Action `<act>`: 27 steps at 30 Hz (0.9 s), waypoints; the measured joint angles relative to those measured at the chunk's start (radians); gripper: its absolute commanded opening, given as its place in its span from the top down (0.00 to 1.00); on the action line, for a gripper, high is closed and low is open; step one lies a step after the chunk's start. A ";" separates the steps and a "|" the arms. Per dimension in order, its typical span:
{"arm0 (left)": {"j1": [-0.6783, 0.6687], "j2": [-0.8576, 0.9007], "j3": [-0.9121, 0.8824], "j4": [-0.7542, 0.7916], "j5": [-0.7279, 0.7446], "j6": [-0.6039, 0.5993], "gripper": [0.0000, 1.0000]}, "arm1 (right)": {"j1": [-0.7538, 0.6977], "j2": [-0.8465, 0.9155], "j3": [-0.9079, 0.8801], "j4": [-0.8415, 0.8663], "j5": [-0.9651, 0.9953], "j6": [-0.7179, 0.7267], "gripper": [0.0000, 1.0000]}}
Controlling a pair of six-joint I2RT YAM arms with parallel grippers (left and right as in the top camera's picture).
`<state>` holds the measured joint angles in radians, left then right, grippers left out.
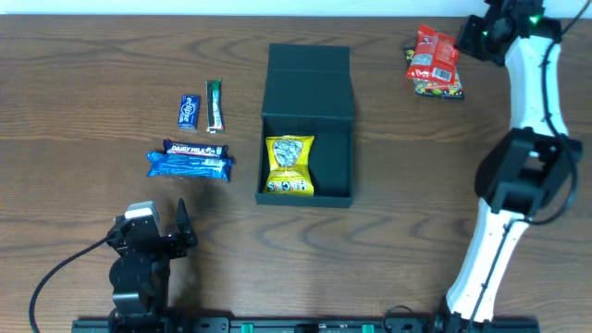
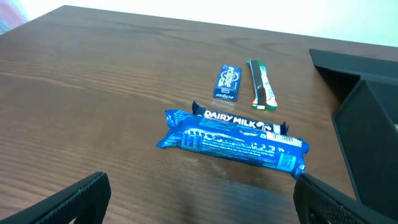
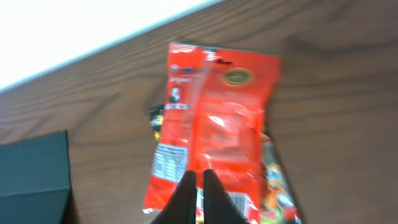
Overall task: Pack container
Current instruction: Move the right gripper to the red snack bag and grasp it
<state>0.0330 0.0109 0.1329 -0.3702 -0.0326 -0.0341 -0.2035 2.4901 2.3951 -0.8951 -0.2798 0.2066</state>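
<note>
Container on dark wooden table

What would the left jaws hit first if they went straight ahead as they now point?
Hard to say. The blue packet lies crosswise straight ahead of the open left jaws, with a chocolate bar just behind it, but the jaws' height is unclear, so they might meet it or pass above.

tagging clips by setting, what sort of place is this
Probably a robotics lab bench: two robot arms mounted at a plain wooden table, with snack packets laid out beside a dark green container.
</note>
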 measured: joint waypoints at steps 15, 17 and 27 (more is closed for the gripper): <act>0.000 0.000 0.000 0.000 0.000 0.000 0.05 | -0.006 0.096 0.023 -0.040 -0.087 -0.036 0.11; 0.000 0.000 0.000 0.000 0.000 0.000 0.05 | -0.006 0.105 0.025 -0.047 -0.087 -0.036 0.11; 0.000 0.000 0.000 0.000 0.000 0.000 0.05 | -0.006 0.138 0.025 -0.051 -0.074 -0.040 0.39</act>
<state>0.0330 0.0109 0.1329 -0.3702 -0.0326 -0.0345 -0.2096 2.6282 2.4199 -0.9459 -0.3542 0.1665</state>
